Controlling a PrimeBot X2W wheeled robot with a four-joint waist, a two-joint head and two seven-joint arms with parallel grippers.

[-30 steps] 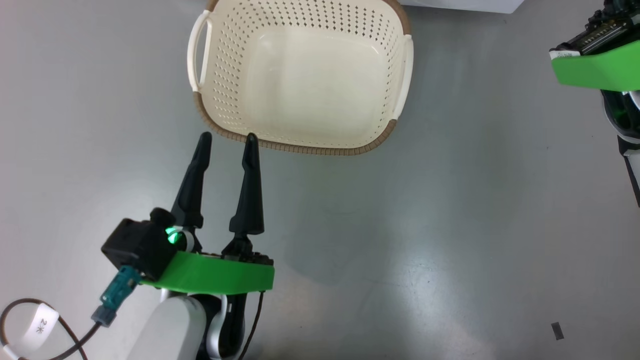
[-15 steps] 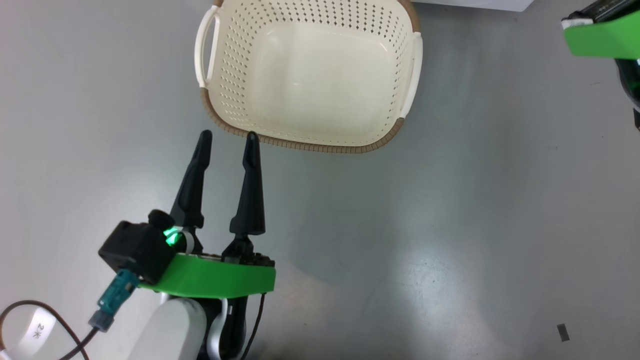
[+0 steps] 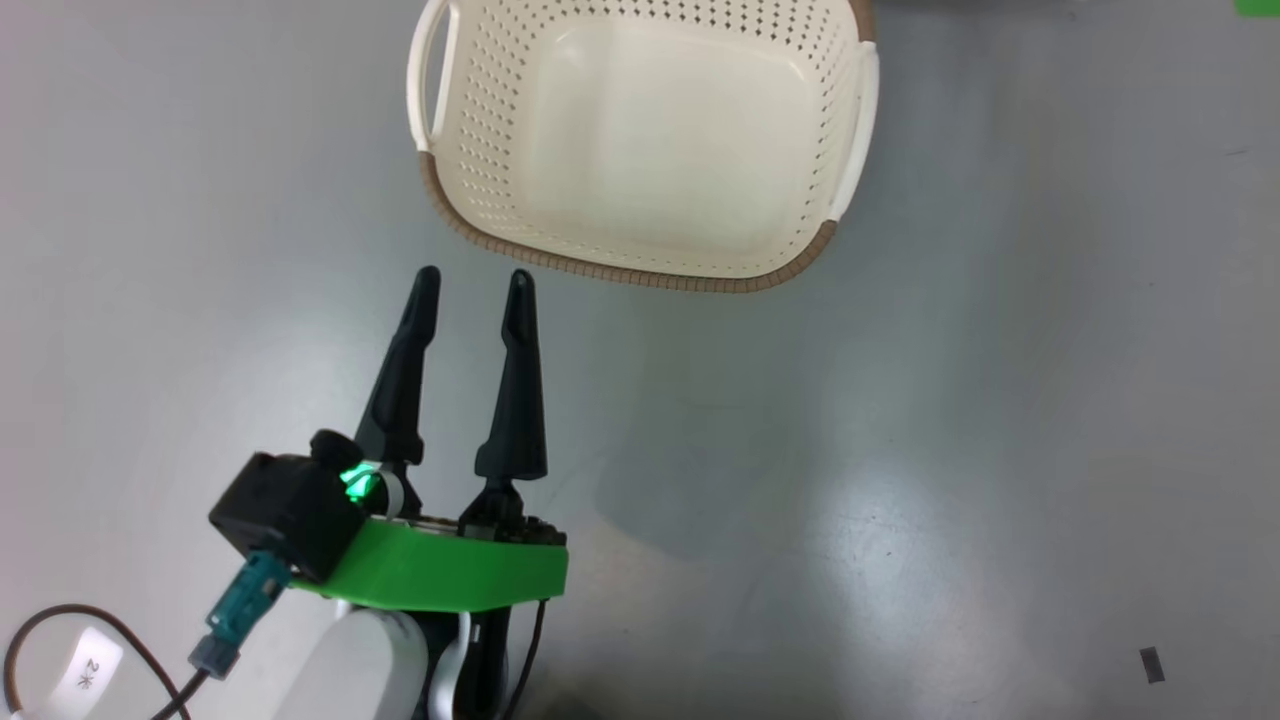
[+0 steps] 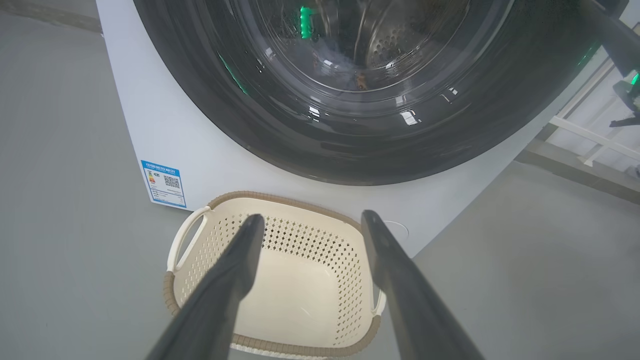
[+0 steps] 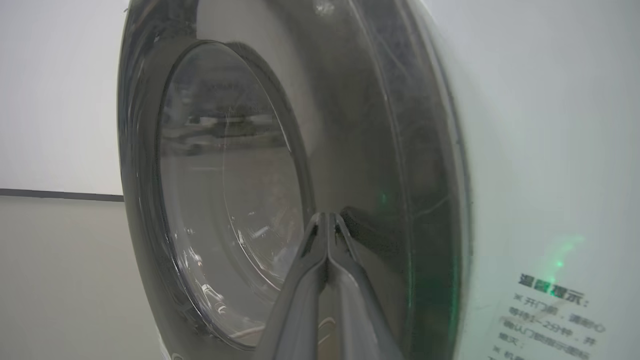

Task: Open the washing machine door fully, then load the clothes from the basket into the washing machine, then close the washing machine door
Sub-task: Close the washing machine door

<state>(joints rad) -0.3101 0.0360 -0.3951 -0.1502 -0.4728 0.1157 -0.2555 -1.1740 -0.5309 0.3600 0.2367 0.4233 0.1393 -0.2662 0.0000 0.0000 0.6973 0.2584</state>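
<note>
Since earlier the head camera has shifted. Fingers together, the right end effector (image 5: 327, 220) points straight at the washing machine door (image 5: 370, 125) edge; the left end effector (image 3: 473, 275) stands apart, by the empty basket (image 3: 640, 278).

Head: steeply down onto basket (image 3: 640, 278). Left wrist: low, toward same basket and washing machine door (image 4: 350, 155). Right wrist: close along that door.

One basket (image 3: 640, 277) at twelve o'clock, with two side handles (image 3: 425, 75). One washing machine (image 4: 200, 145), carrying one round door (image 4: 350, 155) and one blue label sticker (image 4: 163, 183) at eight o'clock. Two pincers, the left pincer (image 3: 474, 277) at seven o'clock and the right pincer (image 5: 326, 216), each with two dark fingers.
</note>
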